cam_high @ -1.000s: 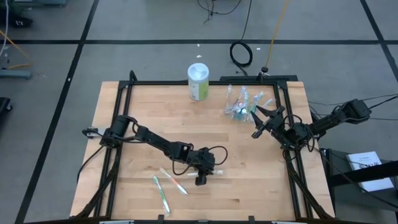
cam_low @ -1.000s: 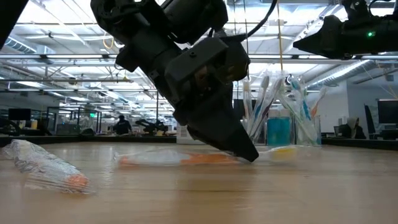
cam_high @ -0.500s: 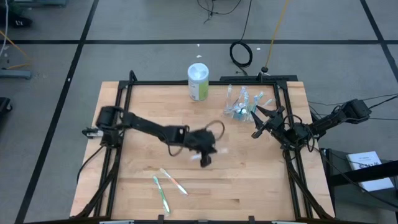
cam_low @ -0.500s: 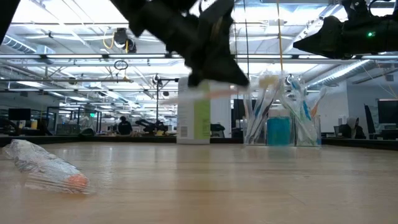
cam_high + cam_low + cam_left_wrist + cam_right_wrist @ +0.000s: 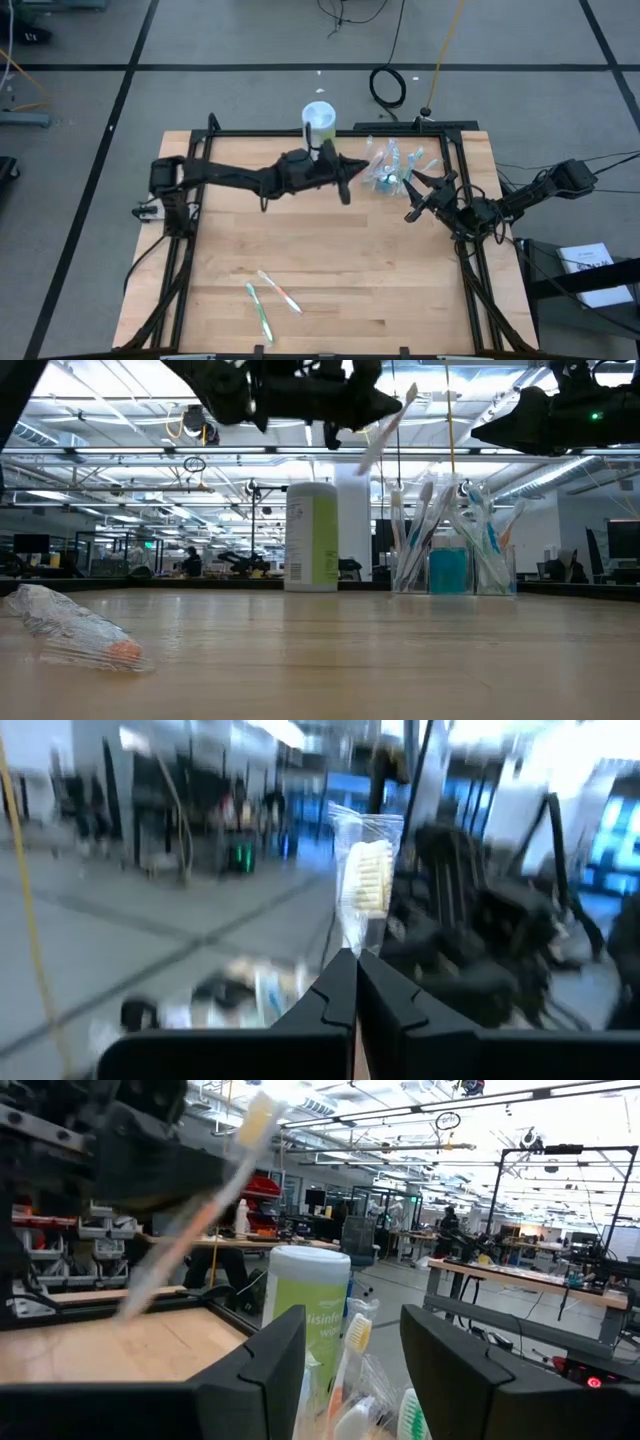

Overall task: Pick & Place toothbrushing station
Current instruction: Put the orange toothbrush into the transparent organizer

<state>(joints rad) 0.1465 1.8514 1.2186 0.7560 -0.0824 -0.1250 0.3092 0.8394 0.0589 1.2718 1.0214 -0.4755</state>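
Observation:
My left gripper [image 5: 348,175] is high above the table's far middle, shut on a toothbrush in a clear wrapper [image 5: 362,880]. The toothbrush also shows in the low view [image 5: 385,425]. It is just left of the clear cup [image 5: 390,170], which stands on the table and holds several toothbrushes and teal tubes [image 5: 450,555]. My right gripper [image 5: 420,195] is open and empty, just right of the cup, with its fingers pointing at it [image 5: 350,1370]. Two wrapped toothbrushes [image 5: 270,300] lie flat on the table near the front left. My left gripper pinches the wrapped toothbrush between its two fingers, on the handle a little below the bristle head [image 5: 352,945]. The brush is lifted clear and tilted, with the head [image 5: 410,395] up beyond the fingertips and the handle's free end [image 5: 360,465] slanting down.
A white-and-green canister [image 5: 319,130] stands at the far edge, left of the cup and right behind my left gripper. A black frame [image 5: 300,133] runs round the table's edges. Bare wood lies in the table's middle and right front.
My left gripper has lifted the wrapped toothbrush off the table at the front middle. It has carried it up and toward the far edge, close to the cup. The brush lay flat on the wood and now hangs clear, tilted head up. My right gripper has kept still.

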